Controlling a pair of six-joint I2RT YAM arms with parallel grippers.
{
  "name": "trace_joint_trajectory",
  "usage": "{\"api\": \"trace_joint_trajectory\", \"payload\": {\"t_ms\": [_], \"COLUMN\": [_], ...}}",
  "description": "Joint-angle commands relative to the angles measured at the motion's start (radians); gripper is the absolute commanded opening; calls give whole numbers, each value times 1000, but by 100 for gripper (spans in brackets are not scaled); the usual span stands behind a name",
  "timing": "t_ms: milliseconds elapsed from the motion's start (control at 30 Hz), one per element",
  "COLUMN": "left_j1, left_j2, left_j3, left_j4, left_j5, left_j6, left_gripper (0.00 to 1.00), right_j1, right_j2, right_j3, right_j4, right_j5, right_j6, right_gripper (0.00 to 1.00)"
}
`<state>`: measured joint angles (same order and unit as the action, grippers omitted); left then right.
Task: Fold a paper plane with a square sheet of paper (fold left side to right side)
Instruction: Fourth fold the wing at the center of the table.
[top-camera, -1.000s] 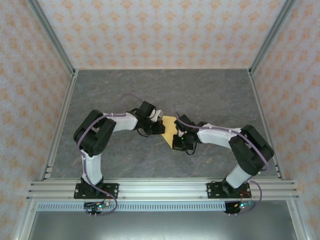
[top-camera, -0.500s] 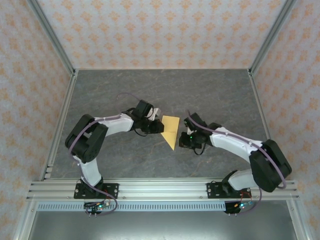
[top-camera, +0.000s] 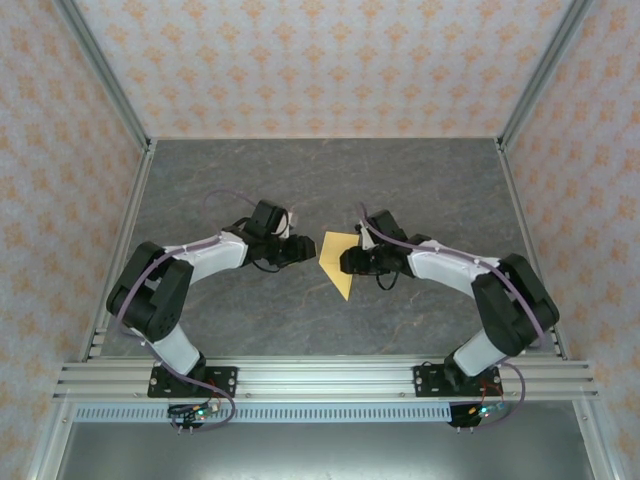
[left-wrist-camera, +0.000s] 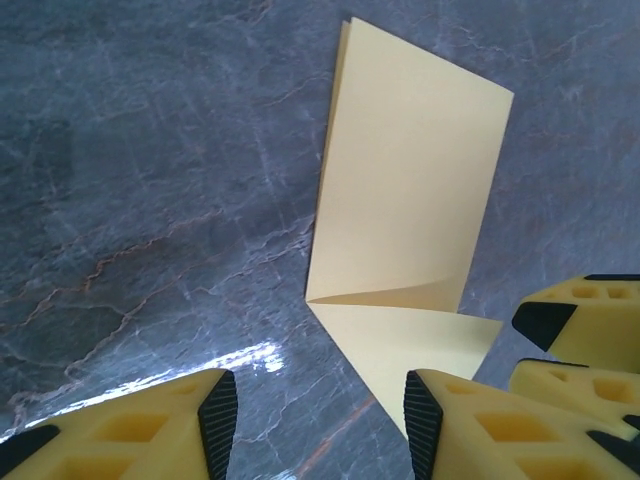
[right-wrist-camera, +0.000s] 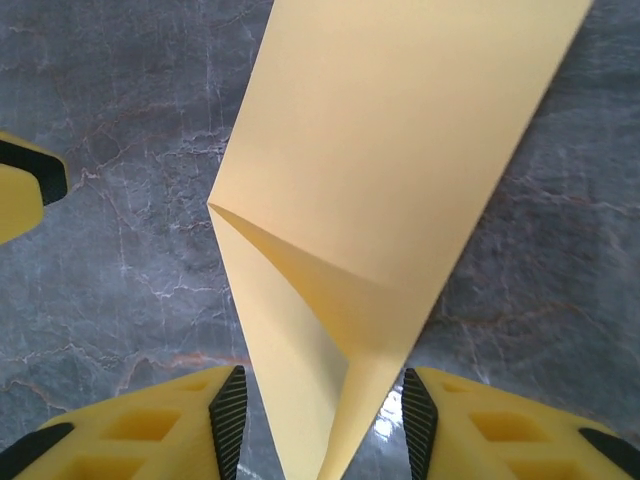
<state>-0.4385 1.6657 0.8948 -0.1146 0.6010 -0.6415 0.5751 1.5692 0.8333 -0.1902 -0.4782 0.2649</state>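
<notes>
Grey marbled tabletop (top-camera: 300, 180) spreads across the top view, boxed in by patterned walls (top-camera: 320, 60). At the centre of that frame lies the square sheet of paper (top-camera: 336, 268), creased into a narrower shape whose sharp tip aims at the lower edge. The left gripper (top-camera: 300, 250) sits just to its left and the right gripper (top-camera: 350, 262) at its right edge, so the 2 heads are close together with the paper between them.

Both pairs of fingers are spread and grasp nothing. From the left wrist, the yellow fingers (left-wrist-camera: 215, 425) frame the lower edge, and the paper's tip sits just beside the right-hand one. The other gripper's fingers poke in at the lower right. From the right wrist, the tip lies in the gap between the spread fingers (right-wrist-camera: 228, 420), pinched by neither.

The main risk, as I judge it, is the flap (right-wrist-camera: 300, 290). In the right wrist view it lifts off the layer beneath and leaves a shadowed pocket, so the crease is not pressed flat. A finger coming in low could catch under it and peel the fold open, or drag the whole sheet. The surface looks glossy, so a sideways push would likely slide the paper rather than bend it, and the left-to-right fold would land crooked. With 2 grippers this near, a careless move could also knock 1 into the other.
</notes>
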Motion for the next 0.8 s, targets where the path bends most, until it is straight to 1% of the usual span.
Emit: {"api": "trace_joint_trajectory", "payload": {"t_ms": [0,133,200,300,367,500,767], "left_j1": [-2,-3,-7,-22,-33,-53,-83], "left_j2": [11,22,32,52,68,91,154], "left_j3": [-4,2,12,34,46,71,118], "left_j4": [33,35,33,30,33,51,79], "left_j5": [-11,-2,6,9,9,5,20], "left_j6": [-40,-49,-52,-56,-65,-86,-111], "left_gripper": [50,51,52,53,53,54,53], "right_j1": [-4,-4,-3,-4,-4,-4,-4], "right_j2": [50,63,63,63,58,42,54], "right_j3": [41,47,49,52,51,43,39], "right_j4": [47,38,14,-17,-26,-33,-23], "right_j5": [-35,-1,38,68,85,122,86], "right_j6": [-39,-41,-53,-65,-70,-69,-65], "right_gripper": [44,31,20,9,7,7,7]}}
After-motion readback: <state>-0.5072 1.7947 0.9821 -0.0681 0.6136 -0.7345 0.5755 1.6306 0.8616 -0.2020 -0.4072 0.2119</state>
